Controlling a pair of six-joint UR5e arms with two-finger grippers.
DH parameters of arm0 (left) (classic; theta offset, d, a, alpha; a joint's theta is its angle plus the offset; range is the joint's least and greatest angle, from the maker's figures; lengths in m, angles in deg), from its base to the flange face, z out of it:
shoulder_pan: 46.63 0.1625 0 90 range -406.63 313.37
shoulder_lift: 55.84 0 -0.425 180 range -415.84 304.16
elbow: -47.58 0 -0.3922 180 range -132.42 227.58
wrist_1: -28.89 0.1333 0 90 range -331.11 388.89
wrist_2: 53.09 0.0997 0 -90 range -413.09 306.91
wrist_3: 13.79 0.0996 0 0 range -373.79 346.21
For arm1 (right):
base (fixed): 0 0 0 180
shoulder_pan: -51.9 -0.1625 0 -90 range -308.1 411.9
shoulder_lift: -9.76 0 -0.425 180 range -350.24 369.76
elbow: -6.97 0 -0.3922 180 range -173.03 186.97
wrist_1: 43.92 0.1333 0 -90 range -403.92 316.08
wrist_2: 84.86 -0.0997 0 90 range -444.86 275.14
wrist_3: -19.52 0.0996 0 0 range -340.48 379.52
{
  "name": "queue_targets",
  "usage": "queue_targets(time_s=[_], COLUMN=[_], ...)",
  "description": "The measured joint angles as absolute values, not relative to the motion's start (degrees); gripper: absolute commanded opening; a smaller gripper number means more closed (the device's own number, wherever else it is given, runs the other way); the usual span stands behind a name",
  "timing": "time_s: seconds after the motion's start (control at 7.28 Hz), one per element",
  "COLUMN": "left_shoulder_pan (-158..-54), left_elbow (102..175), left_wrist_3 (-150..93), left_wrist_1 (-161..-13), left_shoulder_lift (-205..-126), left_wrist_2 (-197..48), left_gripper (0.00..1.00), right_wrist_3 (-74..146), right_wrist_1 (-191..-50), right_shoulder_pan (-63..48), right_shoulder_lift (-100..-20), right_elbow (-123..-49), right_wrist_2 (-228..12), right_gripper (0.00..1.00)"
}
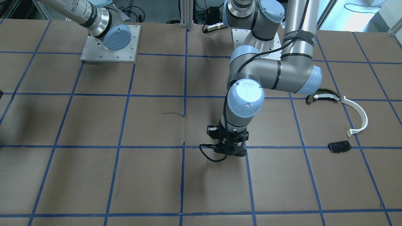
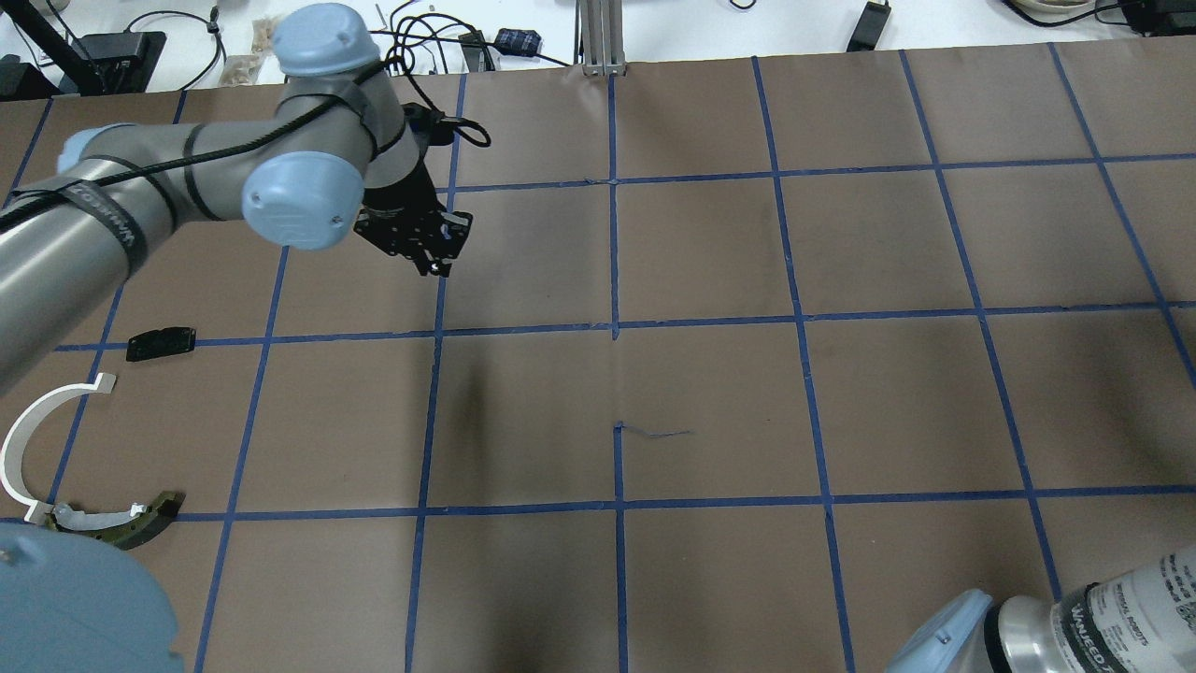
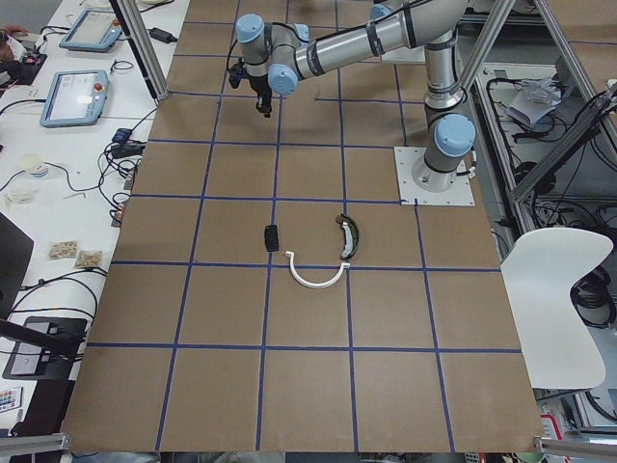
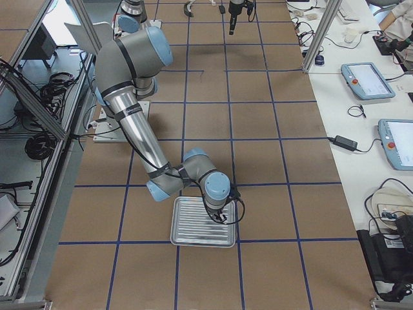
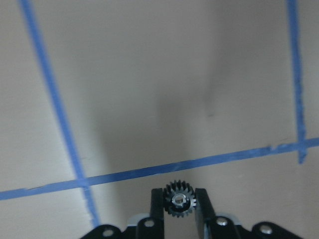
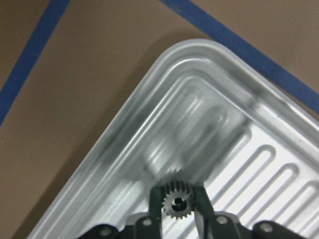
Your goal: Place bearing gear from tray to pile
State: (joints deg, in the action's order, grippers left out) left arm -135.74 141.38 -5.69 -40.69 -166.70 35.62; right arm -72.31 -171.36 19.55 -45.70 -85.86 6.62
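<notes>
My left gripper (image 2: 435, 254) hangs above bare table, well away from the pile, and is shut on a small black bearing gear (image 5: 179, 200). The pile lies at the table's left end: a thin white half-ring arc (image 2: 19, 449), a dark curved piece (image 2: 131, 525) and a flat black plate (image 2: 161, 343). My right gripper (image 6: 177, 191) is low over a corner of the ribbed metal tray (image 6: 239, 124), with a second black gear (image 6: 175, 203) between its fingers. In the exterior right view the tray (image 4: 187, 226) lies under the right wrist.
The table is brown paper with a blue tape grid (image 2: 614, 332). The left arm's elbow and upper arm (image 1: 276, 73) hang over the table beside the pile. The arm bases (image 1: 110, 44) stand on plates at the robot's edge.
</notes>
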Motion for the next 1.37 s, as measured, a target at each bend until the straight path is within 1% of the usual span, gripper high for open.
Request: queue_targets(time_s=[0.27, 0.41, 0.55, 0.82, 1.1, 1.37], left_shoulder_pan=[-125.92, -120.92, -116.31, -107.78, -98.77, -93.32], left_elbow=[142.61, 143.80, 145.17, 146.84, 147.94, 150.08], left_wrist_3=[7.42, 13.91, 18.12, 24.81, 30.10, 32.49], left_wrist_1=[-41.24, -41.26, -41.24, -41.24, -41.06, -39.99], left_shoulder_lift=[-164.66, -163.73, -162.80, -161.69, -162.41, -163.87], left_wrist_2=[35.87, 35.87, 35.97, 37.20, 40.22, 41.18], left_gripper=[0.00, 0.00, 0.00, 0.00, 0.00, 0.00], right_wrist_3=[-71.91, -71.08, -68.81, -59.65, -46.75, -33.37], right_wrist_1=[-170.92, -170.01, -167.28, -156.07, -144.42, -136.70], right_shoulder_pan=[19.52, 19.17, 18.14, 13.45, 6.52, -2.25], right_shoulder_lift=[-46.52, -48.41, -51.67, -60.14, -68.49, -74.39], right_elbow=[-85.82, -85.78, -85.81, -85.96, -86.25, -86.26], right_wrist_2=[8.11, 9.48, 10.36, 11.43, 12.55, 12.89], right_gripper=[0.06, 0.07, 0.07, 0.08, 0.08, 0.08])
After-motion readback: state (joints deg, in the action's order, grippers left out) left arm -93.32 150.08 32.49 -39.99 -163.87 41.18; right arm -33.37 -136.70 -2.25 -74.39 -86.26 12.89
